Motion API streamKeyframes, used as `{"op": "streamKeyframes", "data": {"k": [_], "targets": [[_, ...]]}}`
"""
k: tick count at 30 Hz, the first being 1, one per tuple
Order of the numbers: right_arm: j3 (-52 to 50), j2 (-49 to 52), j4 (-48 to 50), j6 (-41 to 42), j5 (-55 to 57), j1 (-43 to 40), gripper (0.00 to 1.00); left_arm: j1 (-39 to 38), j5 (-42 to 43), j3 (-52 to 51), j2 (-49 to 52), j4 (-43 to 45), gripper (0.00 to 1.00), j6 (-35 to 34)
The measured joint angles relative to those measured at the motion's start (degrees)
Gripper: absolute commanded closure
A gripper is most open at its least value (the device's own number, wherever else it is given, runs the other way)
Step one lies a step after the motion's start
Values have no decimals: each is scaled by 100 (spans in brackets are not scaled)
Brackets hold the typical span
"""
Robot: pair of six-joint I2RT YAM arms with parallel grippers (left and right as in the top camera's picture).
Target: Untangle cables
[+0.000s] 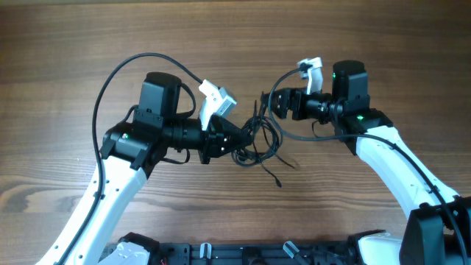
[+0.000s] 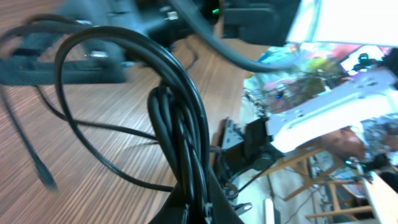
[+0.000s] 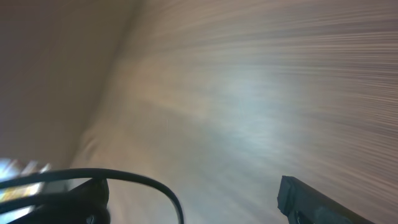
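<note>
Left gripper [image 1: 237, 137] pinches the cables [image 1: 259, 145] to anchor the tangle — the right gripper [image 1: 272, 104] alongside is open.

Brown wood-grain tabletop [image 1: 59, 44], thin black tangled cables [image 1: 249, 154] held in the air above its centre, one loose plug end [image 1: 280, 183] dangling nearby.

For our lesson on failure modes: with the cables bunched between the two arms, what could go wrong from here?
The left gripper appears to clamp several strands of the cables together, so pulling may tighten the tangle. The loose cable end hanging above the table could snag in the loops.
</note>
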Motion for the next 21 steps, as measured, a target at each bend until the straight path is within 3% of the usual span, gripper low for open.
{"op": "streamKeyframes", "data": {"k": [5, 9, 21], "targets": [[0, 0, -485, 529, 1311, -2, 0, 0, 321, 0, 0, 26, 93, -15], [0, 0, -890, 688, 2057, -7, 0, 0, 334, 0, 0, 17, 94, -13], [0, 0, -1283, 782, 2903, -636, 0, 0, -1460, 0, 0, -1060, 96, -15]]}}
